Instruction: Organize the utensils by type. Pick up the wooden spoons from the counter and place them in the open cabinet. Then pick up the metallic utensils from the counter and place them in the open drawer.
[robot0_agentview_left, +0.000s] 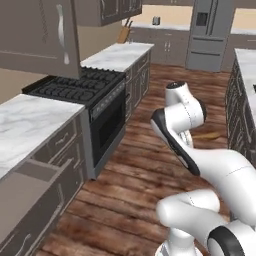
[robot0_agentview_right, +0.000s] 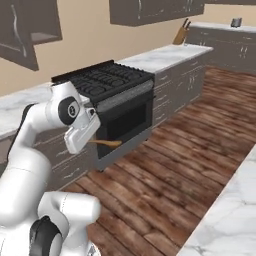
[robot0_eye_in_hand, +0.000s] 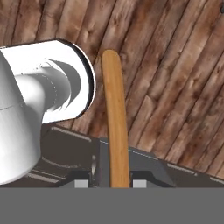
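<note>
My gripper (robot0_eye_in_hand: 120, 183) is shut on the wooden spoon (robot0_eye_in_hand: 115, 113), whose orange-brown handle runs up from between the two dark fingertips (robot0_eye_in_hand: 81, 183) over the wood floor. From the base, the spoon (robot0_agentview_right: 107, 143) sticks out sideways from the hand at mid height, in front of the oven; it also shows past the arm (robot0_agentview_left: 207, 135). The open cabinet (robot0_agentview_right: 30, 25) hangs at the upper left with its door (robot0_agentview_left: 40, 35) swung out. The open drawer (robot0_agentview_left: 25, 187) juts from under the marble counter (robot0_agentview_left: 30, 120). The metallic utensils are out of view.
A black stove and oven (robot0_agentview_left: 95, 95) stand between two counter stretches. A knife block (robot0_agentview_left: 123, 34) sits at the far counter end, and a steel fridge (robot0_agentview_left: 207, 30) is at the back. Another marble counter (robot0_agentview_right: 230, 215) runs along the right.
</note>
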